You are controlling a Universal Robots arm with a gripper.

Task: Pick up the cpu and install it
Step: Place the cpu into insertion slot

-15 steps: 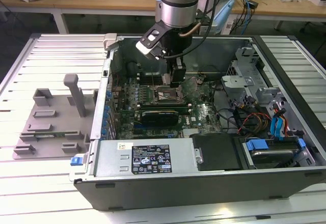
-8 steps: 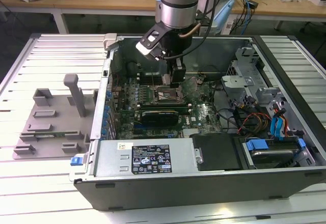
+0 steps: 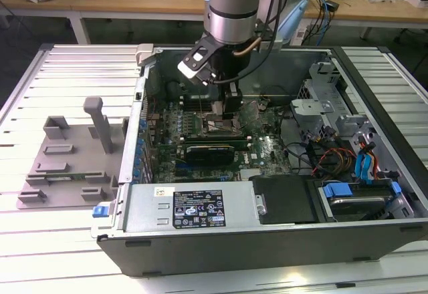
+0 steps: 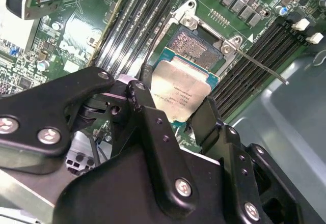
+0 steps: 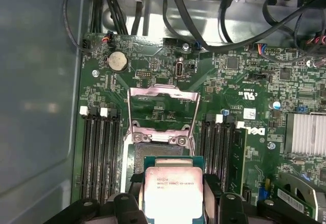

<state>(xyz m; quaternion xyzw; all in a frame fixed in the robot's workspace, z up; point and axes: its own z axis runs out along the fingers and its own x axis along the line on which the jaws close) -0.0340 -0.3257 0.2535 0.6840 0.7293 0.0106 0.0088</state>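
Note:
The cpu [image 4: 181, 92] is a flat square chip with a silver metal top and a green rim, also visible in the first wrist view [image 5: 173, 191]. My gripper [image 4: 176, 101] is shut on it, one black finger [image 4: 144, 94] on each side edge. The chip hangs tilted just above the open socket [image 4: 196, 48] on the green motherboard. The socket's metal load plate [image 5: 163, 107] stands flipped up behind the socket [image 5: 155, 151]. In the exterior view my gripper [image 3: 224, 117] reaches down into the open computer case over the motherboard [image 3: 264, 150].
Memory slots [image 5: 99, 152] flank the socket on both sides, and a thin metal lever [image 4: 260, 66] sticks out beside it. Cables [image 5: 204, 25] run along the case wall. A grey fixture plate with posts [image 3: 63, 167] lies on the table at the exterior view's left.

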